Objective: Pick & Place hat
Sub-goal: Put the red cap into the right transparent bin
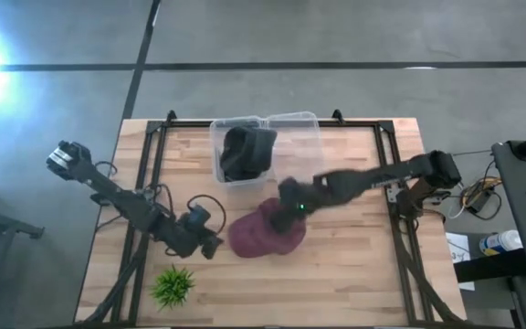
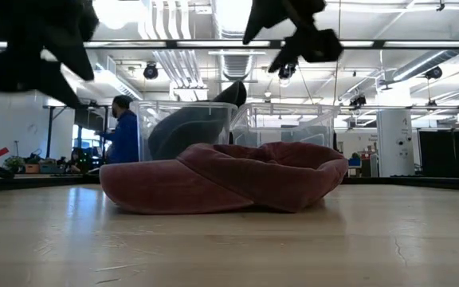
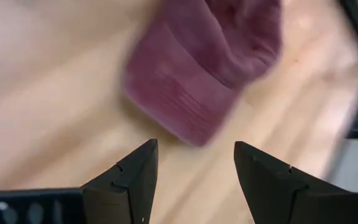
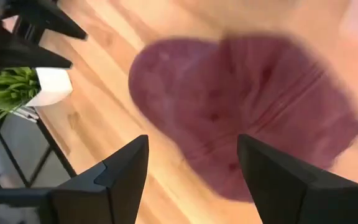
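Observation:
A maroon cap (image 1: 265, 234) lies flat on the wooden table, near its middle; it also shows in the low view (image 2: 225, 188), the left wrist view (image 3: 204, 68) and the right wrist view (image 4: 247, 112). My right gripper (image 1: 292, 203) hovers open above the cap's far right part, its fingers (image 4: 191, 168) apart over the cap. My left gripper (image 1: 210, 239) is open just left of the cap's brim, its fingers (image 3: 194, 168) short of the cap. A black hat (image 1: 247, 151) sits in a clear bin.
Two clear plastic bins (image 1: 265, 137) stand side by side at the table's far edge; the left one holds the black hat. A small potted green plant (image 1: 173, 285) stands near the table's near left corner. A person (image 2: 122, 131) stands in the room beyond.

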Controlling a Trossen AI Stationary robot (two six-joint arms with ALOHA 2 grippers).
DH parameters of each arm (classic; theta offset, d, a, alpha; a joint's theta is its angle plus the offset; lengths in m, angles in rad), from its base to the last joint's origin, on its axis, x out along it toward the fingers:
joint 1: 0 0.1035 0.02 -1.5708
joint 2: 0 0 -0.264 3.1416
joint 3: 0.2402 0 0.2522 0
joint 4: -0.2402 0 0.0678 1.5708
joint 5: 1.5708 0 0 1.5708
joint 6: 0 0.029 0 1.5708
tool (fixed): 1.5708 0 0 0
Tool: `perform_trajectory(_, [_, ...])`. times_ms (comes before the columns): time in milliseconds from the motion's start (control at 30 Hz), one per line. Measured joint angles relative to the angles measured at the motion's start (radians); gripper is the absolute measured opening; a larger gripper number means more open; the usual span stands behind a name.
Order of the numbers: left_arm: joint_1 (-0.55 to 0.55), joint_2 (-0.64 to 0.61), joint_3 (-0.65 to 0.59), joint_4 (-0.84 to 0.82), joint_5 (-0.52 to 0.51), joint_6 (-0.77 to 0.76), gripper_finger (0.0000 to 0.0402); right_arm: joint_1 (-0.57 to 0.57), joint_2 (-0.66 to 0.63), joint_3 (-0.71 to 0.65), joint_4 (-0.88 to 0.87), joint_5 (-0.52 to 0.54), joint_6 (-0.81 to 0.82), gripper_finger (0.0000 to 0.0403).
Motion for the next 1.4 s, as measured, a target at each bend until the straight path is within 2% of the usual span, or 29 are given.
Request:
perform_trajectory(133, [0.007,0.0,-0.192,0.344,0.082,-0.086,0.0204,0.078,0.027,-0.117,0.137,0.063,0.168,0.0233])
perform_trajectory(267, [0.006,0.006,-0.322,0.512,0.075,-0.204,0.0204,0.113,0.064,-0.234,0.349,0.108,0.297,0.023])
perform_trajectory(500, [0.013,0.04,-0.401,0.652,-0.015,-0.222,0.0204,0.118,0.162,-0.371,0.602,0.112,0.428,0.023])
perform_trajectory(667, [0.034,0.098,-0.393,0.65,-0.024,-0.221,0.0204,0.113,0.244,-0.384,0.747,0.089,0.46,0.023])
perform_trajectory(800, [0.056,0.175,-0.398,0.685,-0.023,-0.211,0.0204,0.084,0.338,-0.32,0.832,0.017,0.45,0.023])
perform_trajectory(1000, [0.079,0.256,-0.399,0.842,-0.039,-0.197,0.0204,0.066,0.455,-0.153,0.814,-0.077,0.367,0.023])
perform_trajectory(1167, [0.08,0.232,-0.402,0.908,-0.042,-0.148,0.0204,0.068,0.48,-0.052,0.685,-0.091,0.326,0.0228])
perform_trajectory(1300, [0.079,0.199,-0.401,0.911,-0.013,-0.104,0.0204,0.067,0.456,-0.034,0.531,-0.089,0.278,0.0228])
perform_trajectory(1400, [0.079,0.194,-0.401,0.912,-0.005,-0.08,0.0204,0.063,0.443,-0.051,0.525,-0.084,0.267,0.0228])
